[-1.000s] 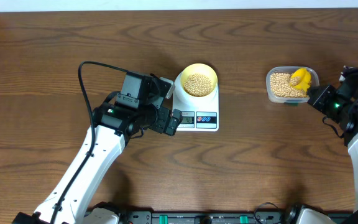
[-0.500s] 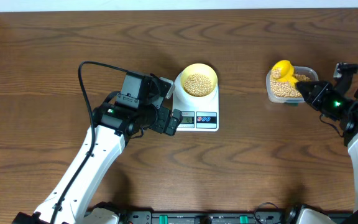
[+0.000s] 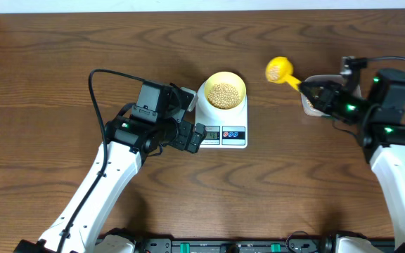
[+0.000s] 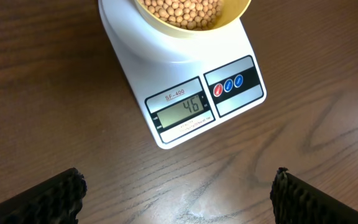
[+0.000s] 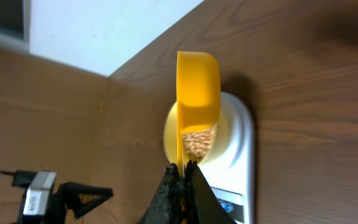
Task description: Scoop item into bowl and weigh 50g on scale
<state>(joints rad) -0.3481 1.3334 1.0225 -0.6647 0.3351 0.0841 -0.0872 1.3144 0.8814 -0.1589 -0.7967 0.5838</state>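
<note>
The pale-yellow bowl [image 3: 223, 91] full of beige beans [image 3: 223, 94] sits on the white scale [image 3: 239, 135]. In the left wrist view the scale [image 4: 185, 74] display reads 46, and the bowl [image 4: 229, 15] with beans [image 4: 182, 9] shows at the top. My right gripper [image 3: 308, 90] is shut on the handle of a bright yellow scoop [image 3: 277, 69], held in the air between the scale and the tub. The right wrist view shows the scoop [image 5: 197, 93] pinched in the right gripper [image 5: 183, 169]. My left gripper [image 3: 194, 137] is open and empty beside the scale's left front; its fingers [image 4: 179, 193] straddle bare table.
A clear plastic tub [image 3: 306, 98] with beans stands at the right, mostly hidden under my right arm. The left arm's black cable [image 3: 93, 91] loops over the table at the left. Brown wood table all round.
My right gripper lifted the scoop out of the tub and carried it left and up, toward the scale. The left arm has not moved.
</note>
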